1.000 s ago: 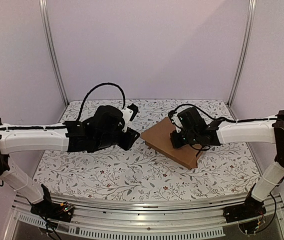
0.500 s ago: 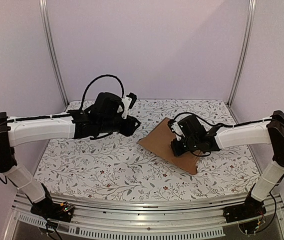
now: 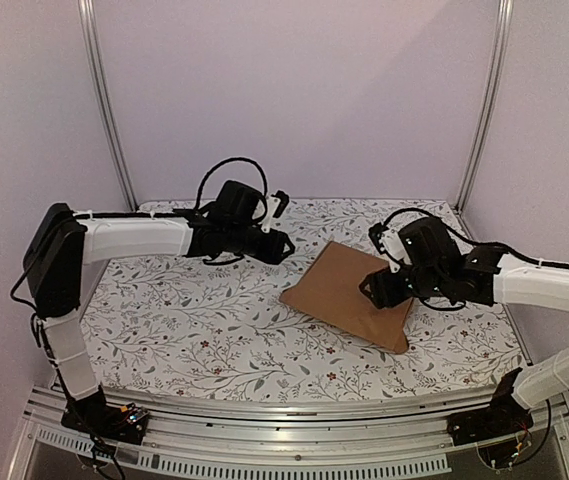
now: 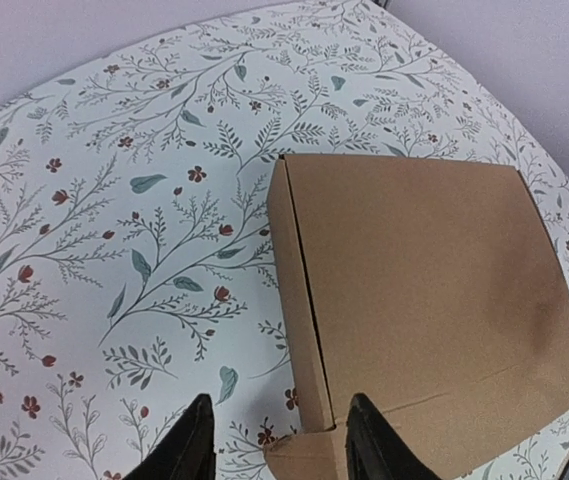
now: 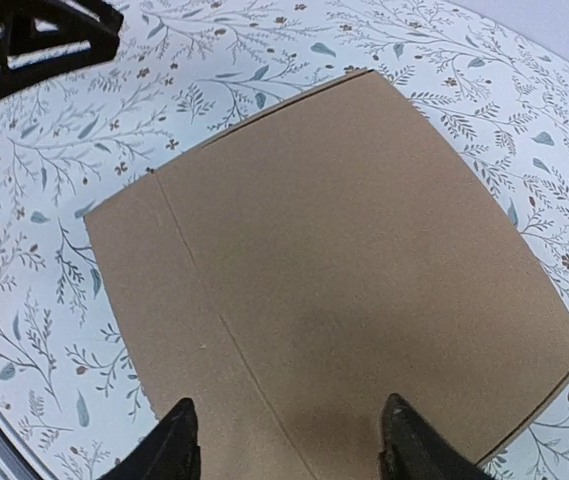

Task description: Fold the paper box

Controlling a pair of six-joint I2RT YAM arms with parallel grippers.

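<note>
With the left gripper (image 4: 280,420) and right gripper (image 5: 289,425) both spread and empty, the closed box (image 3: 349,295), lying right of centre on the table (image 3: 184,330), may spring its lid if tabs sit loose.

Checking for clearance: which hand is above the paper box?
The right hand, hovering open over the paper box's right part; the left hand is off its far-left side.

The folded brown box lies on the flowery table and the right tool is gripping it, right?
Not gripping: the right wrist view shows the right tool open over the paper box, holding nothing. The folded box does lie on the flowery table.
</note>
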